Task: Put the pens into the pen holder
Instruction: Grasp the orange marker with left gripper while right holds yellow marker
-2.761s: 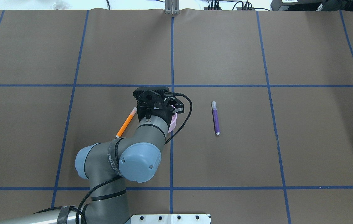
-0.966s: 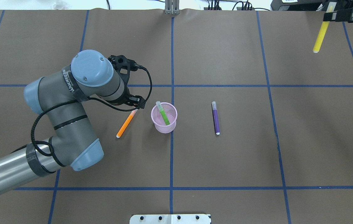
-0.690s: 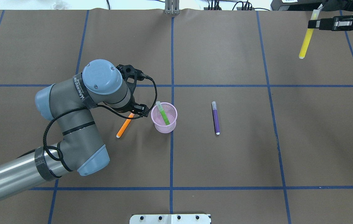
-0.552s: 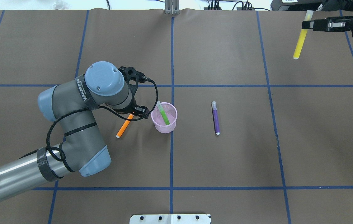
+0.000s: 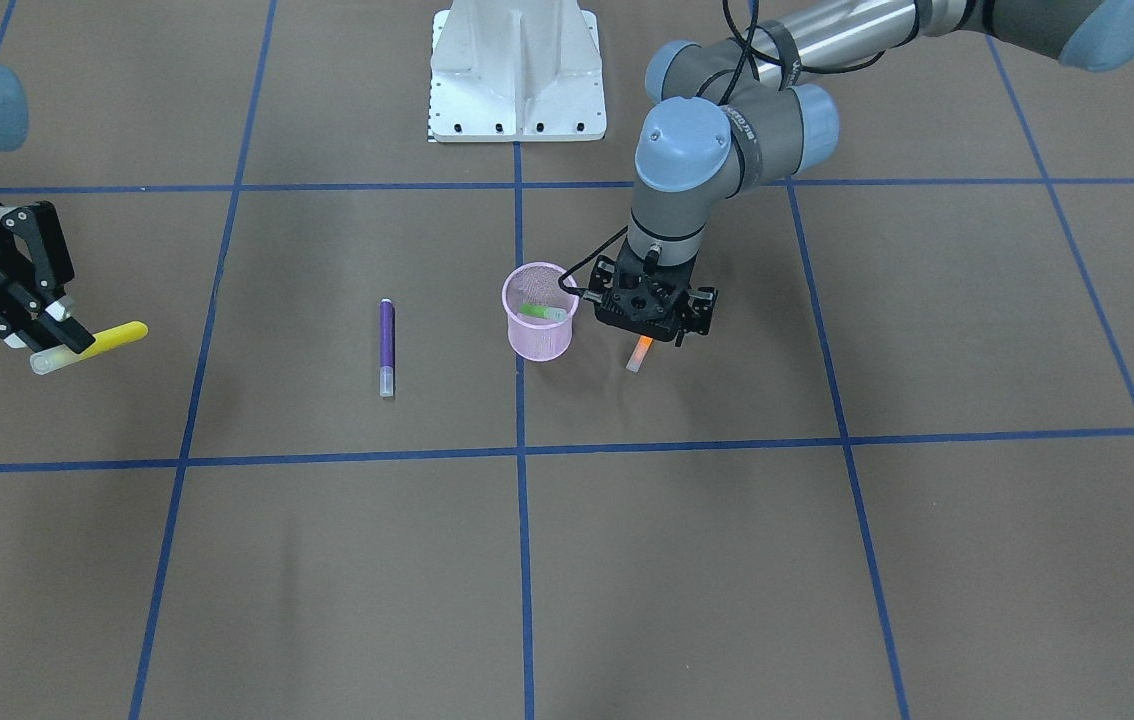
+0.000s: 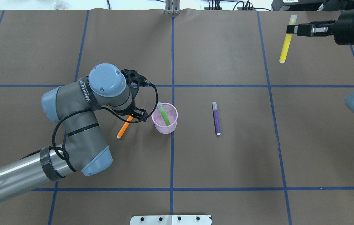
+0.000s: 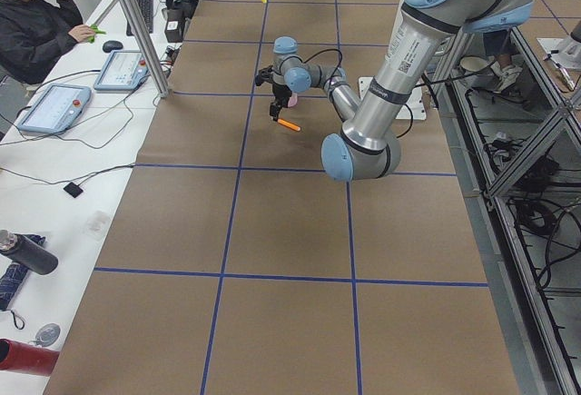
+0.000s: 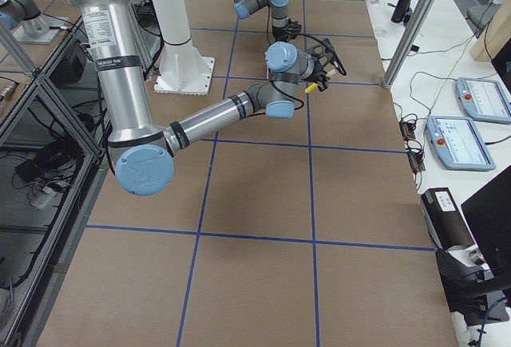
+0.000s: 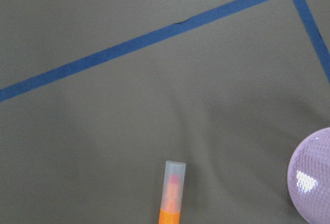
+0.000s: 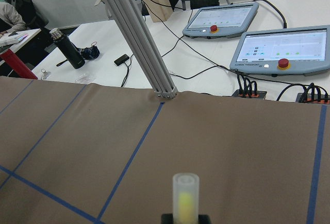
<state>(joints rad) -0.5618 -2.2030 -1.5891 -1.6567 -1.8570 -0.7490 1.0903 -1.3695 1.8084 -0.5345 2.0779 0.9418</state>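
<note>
Front view: the left gripper [image 5: 654, 322] hovers, fingers apart, above the orange pen [image 5: 639, 353], which lies just beside the pen holder [image 5: 539, 345]. Overhead: the right gripper [image 6: 292, 29] clamps the yellow pen [image 6: 286, 42] aloft, far off. The pens look light, stiff and slick, so they are probably best pinched mid-barrel.

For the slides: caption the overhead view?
Left gripper above orange pen, green pen in pen holder, right gripper holding yellow pen.

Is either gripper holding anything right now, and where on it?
The right gripper holds the yellow pen, gripped just below its cap. The left gripper hovers over the orange pen, not gripping it.
</note>
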